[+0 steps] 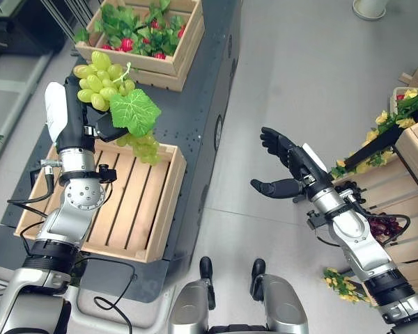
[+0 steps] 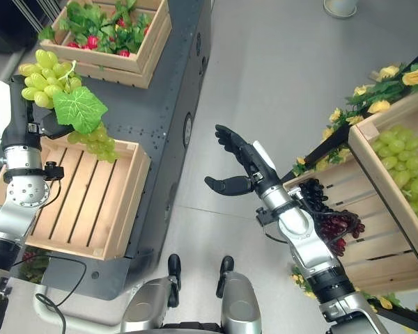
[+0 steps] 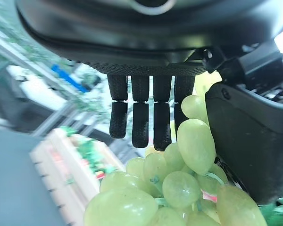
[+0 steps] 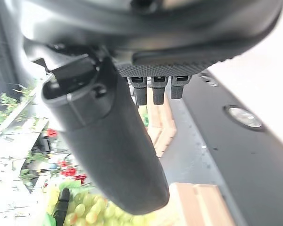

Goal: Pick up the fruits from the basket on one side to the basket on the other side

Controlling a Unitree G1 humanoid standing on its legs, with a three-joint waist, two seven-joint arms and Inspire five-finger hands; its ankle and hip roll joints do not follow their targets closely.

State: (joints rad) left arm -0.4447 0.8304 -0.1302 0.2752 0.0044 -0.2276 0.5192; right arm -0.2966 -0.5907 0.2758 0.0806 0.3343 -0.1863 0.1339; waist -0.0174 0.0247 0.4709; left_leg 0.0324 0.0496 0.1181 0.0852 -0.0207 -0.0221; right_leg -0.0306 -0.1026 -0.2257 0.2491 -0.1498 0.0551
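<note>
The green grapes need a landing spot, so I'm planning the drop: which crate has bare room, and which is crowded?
The slatted crate under the left hand is bare, so the green grapes could go anywhere between its walls. The far crate is packed with leaves and red fruit.

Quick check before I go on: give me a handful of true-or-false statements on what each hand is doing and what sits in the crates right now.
1. The left hand holds a bunch of green grapes. True.
2. The right hand is closed on dark grapes. False: it is open and holds nothing; the dark grapes lie in the crate on the robot's right.
3. The slatted crate under the left hand has nothing on its slats. True.
4. The far crate holds only green grapes. False: it holds leafy greens with red fruit.
5. The green grapes carry a green leaf. True.
</note>
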